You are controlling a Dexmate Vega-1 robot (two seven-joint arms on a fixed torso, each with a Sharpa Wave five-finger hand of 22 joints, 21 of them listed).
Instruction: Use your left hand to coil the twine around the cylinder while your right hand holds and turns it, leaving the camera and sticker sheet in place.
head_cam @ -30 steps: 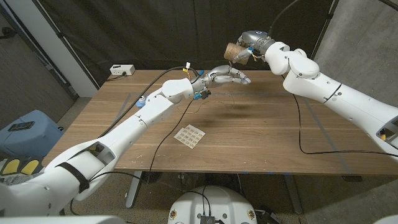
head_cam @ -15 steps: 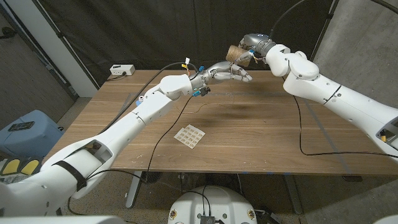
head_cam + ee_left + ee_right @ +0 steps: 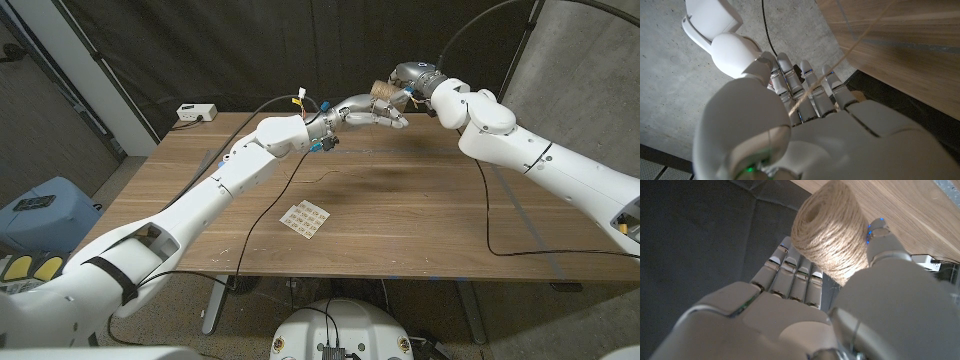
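Left robot hand risen, right one lowered, both drawn closer together above table's far edge since a second ago. Right robot hand [image 3: 405,80] held high, fingers and thumb wrapped round cylinder [image 3: 380,91], gripping it. Cylinder thickly wound in tan twine [image 3: 832,235], hollow end showing. Left robot hand [image 3: 372,115] just below it, fingers extended, one strand running taut across them; grip on strand unclear. Sticker sheet [image 3: 305,217] flat on table [image 3: 420,215], well apart.
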